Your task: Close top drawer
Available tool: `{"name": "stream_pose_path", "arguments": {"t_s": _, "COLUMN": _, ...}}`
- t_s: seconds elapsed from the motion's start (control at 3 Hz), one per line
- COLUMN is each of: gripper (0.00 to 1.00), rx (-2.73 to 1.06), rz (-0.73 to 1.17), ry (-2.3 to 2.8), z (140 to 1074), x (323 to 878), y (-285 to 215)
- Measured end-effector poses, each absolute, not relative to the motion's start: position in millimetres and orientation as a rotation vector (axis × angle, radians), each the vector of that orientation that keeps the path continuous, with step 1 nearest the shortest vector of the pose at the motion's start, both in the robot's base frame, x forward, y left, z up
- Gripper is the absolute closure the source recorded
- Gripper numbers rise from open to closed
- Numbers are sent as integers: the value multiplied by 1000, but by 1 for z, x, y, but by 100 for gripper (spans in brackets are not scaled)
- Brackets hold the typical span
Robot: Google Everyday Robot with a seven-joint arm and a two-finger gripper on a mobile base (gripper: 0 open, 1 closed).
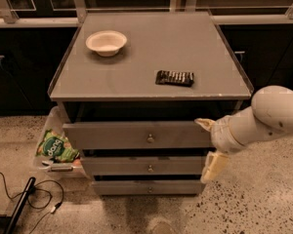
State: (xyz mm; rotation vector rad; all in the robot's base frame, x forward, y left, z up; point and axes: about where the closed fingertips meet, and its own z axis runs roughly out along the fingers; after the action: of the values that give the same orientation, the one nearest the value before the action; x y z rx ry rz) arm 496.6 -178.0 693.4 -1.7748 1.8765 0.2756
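Note:
The top drawer (112,135) is a wide grey front with a small round metal knob (150,138). It stands pulled out a little from the cabinet, with a dark gap above it under the tabletop. My gripper (205,148) is at the drawer front's right end, open. The upper cream finger (203,124) is at the front's top right corner. The lower finger (212,166) hangs beside the middle drawer. Nothing is held. My white arm (273,113) comes in from the right.
Two narrower grey drawers, the middle (117,165) and the bottom (122,187), sit below. On the grey tabletop (151,48) are a white bowl (106,42) and a dark bar-shaped packet (175,77). A bin with a green bag (56,146) stands at the left; cables (24,201) lie on the floor.

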Motion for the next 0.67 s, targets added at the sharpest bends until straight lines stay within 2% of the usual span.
{"name": "stream_pose_path", "arguments": {"t_s": 0.33, "gripper": 0, "rx": -1804, "rz": 247, "ry": 1849, "z": 714, "x": 433, "y": -189}}
{"name": "stream_pose_path", "arguments": {"t_s": 0.67, "gripper": 0, "rx": -1822, "rz": 133, "ry": 1793, "z": 763, "x": 396, "y": -207}}
